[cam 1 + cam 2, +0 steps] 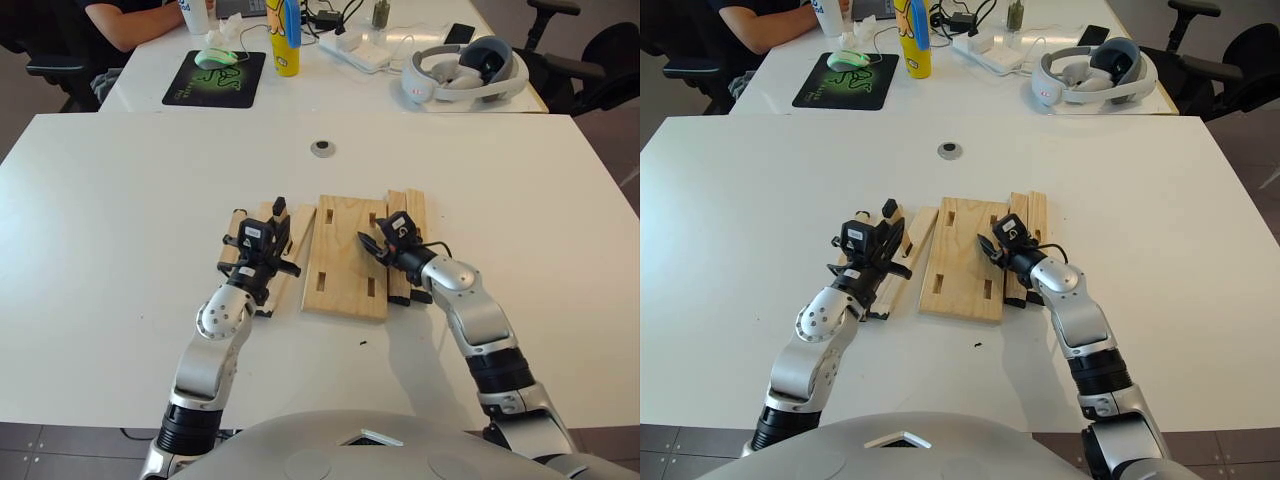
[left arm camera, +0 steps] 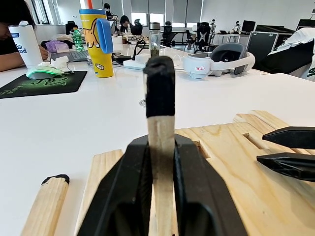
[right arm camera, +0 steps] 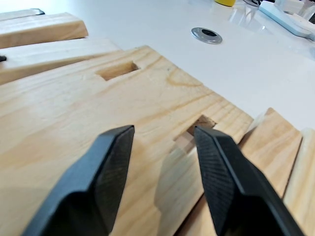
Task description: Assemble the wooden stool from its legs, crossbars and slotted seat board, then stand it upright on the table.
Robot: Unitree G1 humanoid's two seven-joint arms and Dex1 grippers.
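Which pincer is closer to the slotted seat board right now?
Right. The right pincer hangs open over the seat board, by a slot near its right edge. The left pincer sits off the board's left side, shut on a leg.

The slotted seat board, of pale wood with four rectangular slots cut through it, is laid flat on the table. Just left of it, a black-capped leg is clamped between the fingers of the left gripper, capped end pointed up. A second black-tipped stick and a flat slat are laid beside it. More wooden pieces are laid along the board's right edge.
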